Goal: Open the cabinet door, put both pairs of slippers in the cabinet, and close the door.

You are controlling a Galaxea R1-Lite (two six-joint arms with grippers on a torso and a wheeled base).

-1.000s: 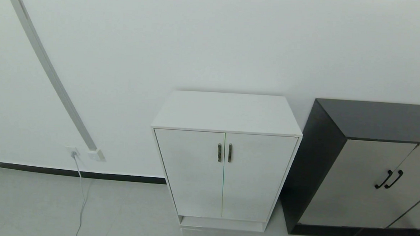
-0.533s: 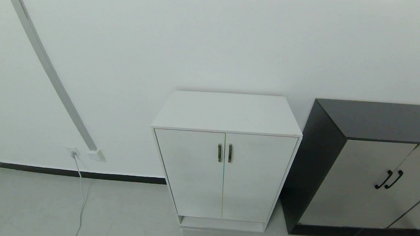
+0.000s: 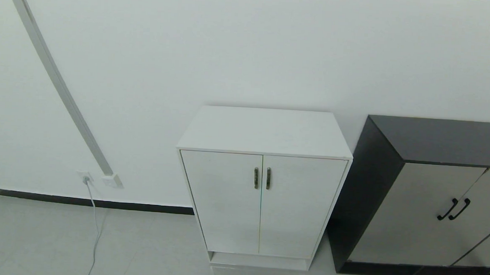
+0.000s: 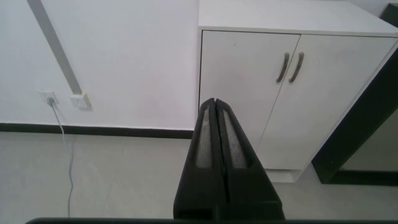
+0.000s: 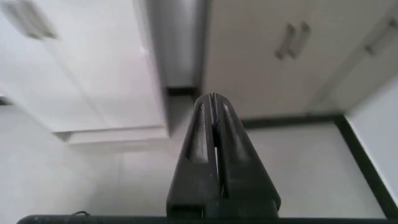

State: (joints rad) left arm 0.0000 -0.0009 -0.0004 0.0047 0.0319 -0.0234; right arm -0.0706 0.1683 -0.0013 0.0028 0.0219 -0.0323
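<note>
The white cabinet (image 3: 224, 203) stands against the wall, its two doors shut. Its two handles (image 3: 256, 178) sit just beside each other, so fingers could hook both or the wrong one. One dark cabinet (image 3: 377, 182) alongside may limit the right door's swing. The left gripper (image 4: 215, 106) and right gripper (image 5: 214, 99) both have their fingers pressed together.

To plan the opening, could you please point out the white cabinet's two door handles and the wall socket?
left door handle (image 3: 256, 178), head view, bar's middle.
right door handle (image 3: 268, 178), head view, bar's middle.
wall socket (image 3: 82, 174), head view, faceplate.
</note>
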